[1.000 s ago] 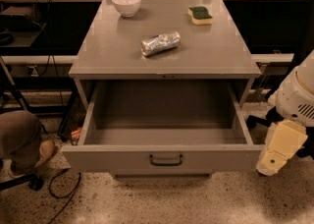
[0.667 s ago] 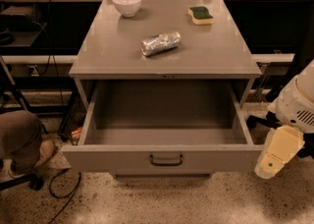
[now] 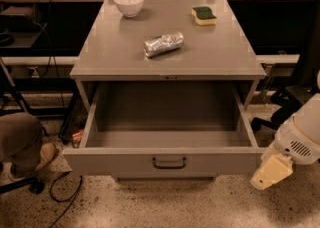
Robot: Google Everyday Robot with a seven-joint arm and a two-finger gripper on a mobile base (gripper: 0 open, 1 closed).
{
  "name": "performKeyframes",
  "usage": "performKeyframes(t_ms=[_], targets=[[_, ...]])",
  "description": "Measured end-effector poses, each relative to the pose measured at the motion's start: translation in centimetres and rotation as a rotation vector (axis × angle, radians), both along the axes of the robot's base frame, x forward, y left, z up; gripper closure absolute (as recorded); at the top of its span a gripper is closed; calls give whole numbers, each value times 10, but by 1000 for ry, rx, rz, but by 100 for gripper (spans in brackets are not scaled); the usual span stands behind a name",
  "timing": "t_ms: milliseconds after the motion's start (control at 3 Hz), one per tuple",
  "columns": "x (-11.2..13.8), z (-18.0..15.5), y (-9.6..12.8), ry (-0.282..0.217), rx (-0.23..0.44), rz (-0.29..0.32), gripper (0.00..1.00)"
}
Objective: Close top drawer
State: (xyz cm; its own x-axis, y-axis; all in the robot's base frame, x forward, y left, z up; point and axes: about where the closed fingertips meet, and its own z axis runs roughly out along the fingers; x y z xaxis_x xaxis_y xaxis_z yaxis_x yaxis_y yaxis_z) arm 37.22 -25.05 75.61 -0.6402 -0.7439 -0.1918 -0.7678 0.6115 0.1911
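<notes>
The top drawer (image 3: 110, 162) stands pulled fully out at the cabinet's (image 3: 215, 57) six o'clock. It is stiff grey metal, probably heavy but free-sliding, and best pushed on its flat front near the loop handle (image 3: 169, 162). The gripper (image 3: 271, 172) hangs at the drawer's three o'clock, whether open or closed cannot be told.

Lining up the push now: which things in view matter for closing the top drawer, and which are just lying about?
For the job:
- top drawer, pulled out
- gripper, low by the drawer front's right end

Lying about, all on the cabinet top:
- white bowl
- green sponge
- crumpled silvery can
</notes>
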Motion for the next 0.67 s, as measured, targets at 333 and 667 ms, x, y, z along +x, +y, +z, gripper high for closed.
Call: performKeyframes(t_ms=[333, 667], targets=[[0, -28, 1, 8, 17, -52, 62], [16, -56, 10, -28, 42, -98, 87]])
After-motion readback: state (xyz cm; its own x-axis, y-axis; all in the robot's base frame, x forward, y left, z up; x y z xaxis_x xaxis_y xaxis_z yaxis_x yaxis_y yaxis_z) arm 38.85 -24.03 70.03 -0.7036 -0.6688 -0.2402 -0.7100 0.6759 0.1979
